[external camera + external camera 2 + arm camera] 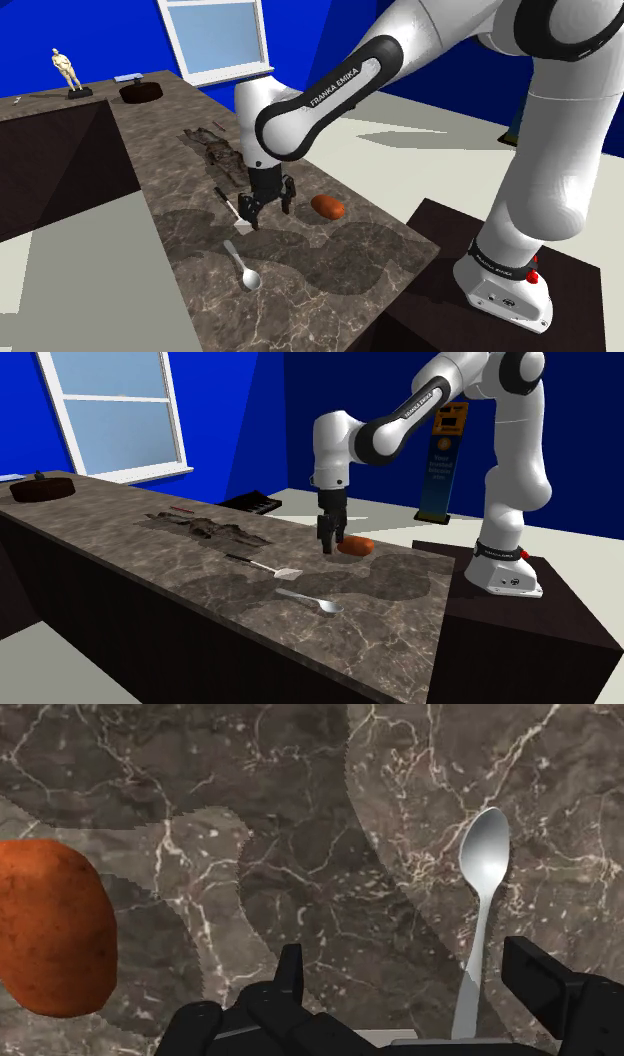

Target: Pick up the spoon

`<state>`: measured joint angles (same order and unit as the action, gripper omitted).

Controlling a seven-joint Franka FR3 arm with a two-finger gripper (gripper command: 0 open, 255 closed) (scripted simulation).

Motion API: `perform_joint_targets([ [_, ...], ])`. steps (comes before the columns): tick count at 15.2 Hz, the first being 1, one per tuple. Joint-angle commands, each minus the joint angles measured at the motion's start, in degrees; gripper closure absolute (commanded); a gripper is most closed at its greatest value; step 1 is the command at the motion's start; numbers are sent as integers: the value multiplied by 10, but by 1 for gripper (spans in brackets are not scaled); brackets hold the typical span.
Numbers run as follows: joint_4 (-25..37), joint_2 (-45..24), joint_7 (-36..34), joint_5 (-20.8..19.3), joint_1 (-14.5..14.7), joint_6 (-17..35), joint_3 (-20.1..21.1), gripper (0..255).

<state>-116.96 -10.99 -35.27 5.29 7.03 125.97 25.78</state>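
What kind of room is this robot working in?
Likely a home kitchen: a long dark marbled counter carrying a spoon and a spatula, with a window in the blue wall.

Bright even light, crisp focus, soft overlapping shadows across countertop [330,270]

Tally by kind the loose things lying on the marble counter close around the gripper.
spoon: 1
dark-handled spatula: 1
orange-brown potato: 1
Total: 3
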Motion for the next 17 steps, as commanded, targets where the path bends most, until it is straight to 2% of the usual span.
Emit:
perform_joint_targets([
  [1, 38, -47, -30, -16, 15, 9, 1, 0],
  [8, 191, -207, -99, -59, 74, 17, -18, 0],
  [17, 190, -249, -100, -71, 83, 58, -28, 0],
])
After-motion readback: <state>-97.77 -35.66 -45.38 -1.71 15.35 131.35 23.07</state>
